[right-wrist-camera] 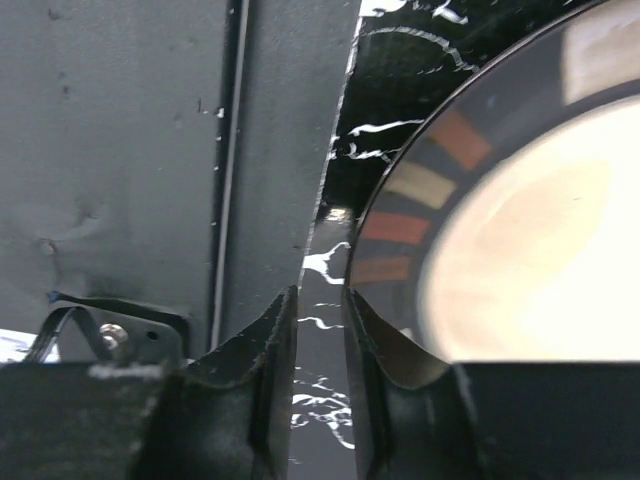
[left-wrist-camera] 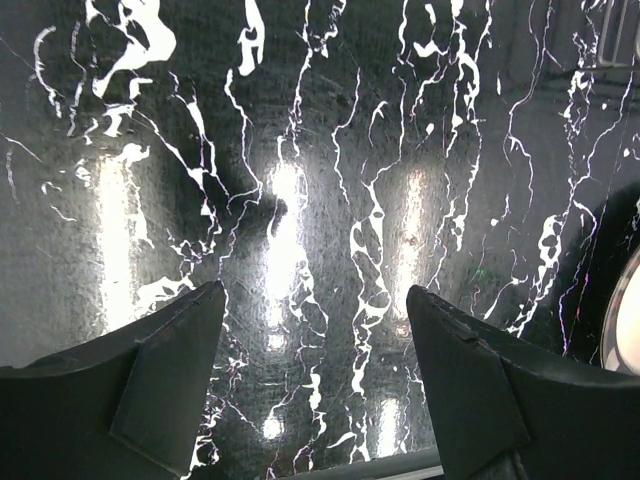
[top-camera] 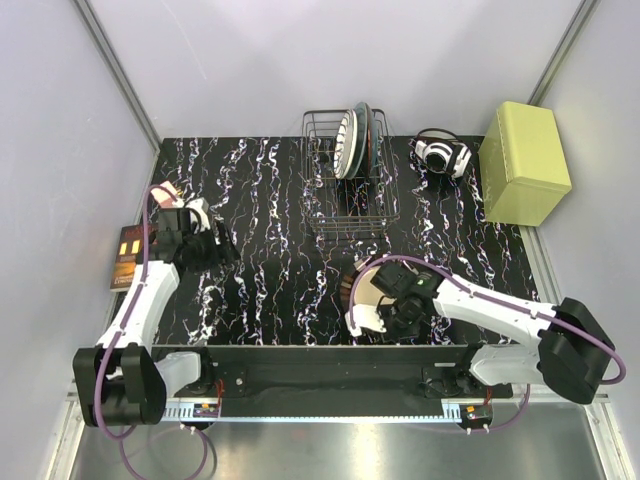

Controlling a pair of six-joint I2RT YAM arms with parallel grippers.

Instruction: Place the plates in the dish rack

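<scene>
Cream plate with the brown striped rim (right-wrist-camera: pixel 520 230) sits at the near edge of the black marble-look table (top-camera: pixel 270 200), not in the rack yet.
Right gripper (right-wrist-camera: pixel 320 295) has its fingers just a sliver apart with nothing in the gap, and the plate rim is right beside one finger. Left gripper (left-wrist-camera: pixel 315 300) hangs wide open over the tabletop. Further back, the other plates (top-camera: pixel 352 140) stand on edge in the wire dish rack (top-camera: pixel 350 210).

Plates stand on edge at the far end of the dark wire dish rack (top-camera: pixel 350 205), at the back of my table. The white, black-striped plate (top-camera: pixel 344 140) is on the left, with the teal plates (top-camera: pixel 365 128) packed against it. The cream plate (right-wrist-camera: pixel 520 240), rimmed in brown stripes, sits well apart just beside my right gripper (right-wrist-camera: pixel 320 305).
</scene>
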